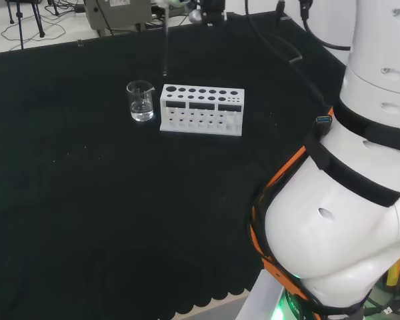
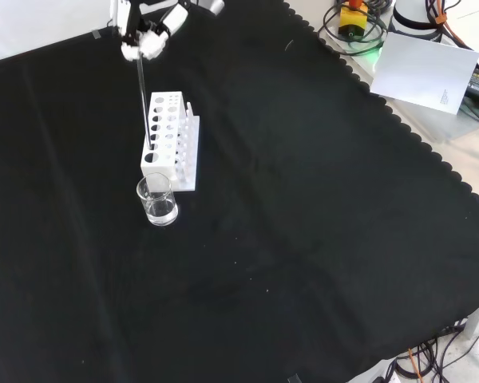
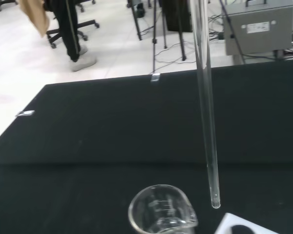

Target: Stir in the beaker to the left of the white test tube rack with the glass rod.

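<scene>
A clear glass beaker (image 1: 141, 101) (image 2: 157, 201) (image 3: 162, 213) stands on the black cloth, just left of the white test tube rack (image 1: 201, 110) (image 2: 169, 144) in the head view. It seems to hold a little clear liquid. The hand (image 2: 144, 36) is high above the rack's end by the beaker, shut on the top of a glass rod (image 2: 142, 92) (image 1: 165, 43) (image 3: 206, 107). The rod hangs nearly upright. In the wrist view its lower tip is above and beside the beaker's rim, near a corner of the rack (image 3: 237, 226), not inside the beaker.
A grey box (image 1: 117, 12) and cables lie beyond the cloth's far edge in the head view. In the front view a white sheet of paper (image 2: 427, 70) rests past the scalloped cloth edge. The arm's white links (image 1: 347, 200) rise at the head view's right.
</scene>
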`<state>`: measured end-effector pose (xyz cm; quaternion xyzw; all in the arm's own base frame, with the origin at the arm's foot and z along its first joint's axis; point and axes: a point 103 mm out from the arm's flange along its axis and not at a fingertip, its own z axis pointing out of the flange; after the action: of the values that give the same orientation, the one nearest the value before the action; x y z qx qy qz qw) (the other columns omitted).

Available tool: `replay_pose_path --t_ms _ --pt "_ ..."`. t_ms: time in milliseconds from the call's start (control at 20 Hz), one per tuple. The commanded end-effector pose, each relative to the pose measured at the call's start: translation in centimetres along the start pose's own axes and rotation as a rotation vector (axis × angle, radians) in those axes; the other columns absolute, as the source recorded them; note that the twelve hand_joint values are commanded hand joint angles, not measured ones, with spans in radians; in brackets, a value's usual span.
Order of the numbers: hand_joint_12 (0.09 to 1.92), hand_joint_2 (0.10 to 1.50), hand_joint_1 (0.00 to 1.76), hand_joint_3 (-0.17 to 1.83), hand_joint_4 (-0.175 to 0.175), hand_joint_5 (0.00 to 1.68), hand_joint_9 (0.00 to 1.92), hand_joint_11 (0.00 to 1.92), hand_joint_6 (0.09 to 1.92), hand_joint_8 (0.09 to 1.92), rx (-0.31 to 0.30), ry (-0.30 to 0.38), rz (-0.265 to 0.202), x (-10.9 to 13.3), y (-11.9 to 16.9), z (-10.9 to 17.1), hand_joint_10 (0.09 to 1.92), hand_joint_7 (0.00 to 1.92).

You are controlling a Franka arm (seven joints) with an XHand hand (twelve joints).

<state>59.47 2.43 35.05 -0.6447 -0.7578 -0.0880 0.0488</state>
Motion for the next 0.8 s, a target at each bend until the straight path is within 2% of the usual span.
replay_pose_path --t_ms 50,350,800 --pt "0.8 1.09 1.3 -0.09 -0.175 1.22 1.75 1.22 0.26 1.1 0.014 0.02 -0.065 2.4 1.2 1.0 0.75 1.12" --pt "0.8 1.09 1.3 -0.08 -0.175 1.23 1.75 1.22 0.26 1.1 0.004 0.039 -0.089 3.1 1.9 1.8 0.75 1.12" --pt "0.8 1.08 1.3 -0.08 -0.175 1.23 1.75 1.22 0.26 1.1 0.019 0.046 -0.115 2.7 3.4 3.5 0.75 1.12"
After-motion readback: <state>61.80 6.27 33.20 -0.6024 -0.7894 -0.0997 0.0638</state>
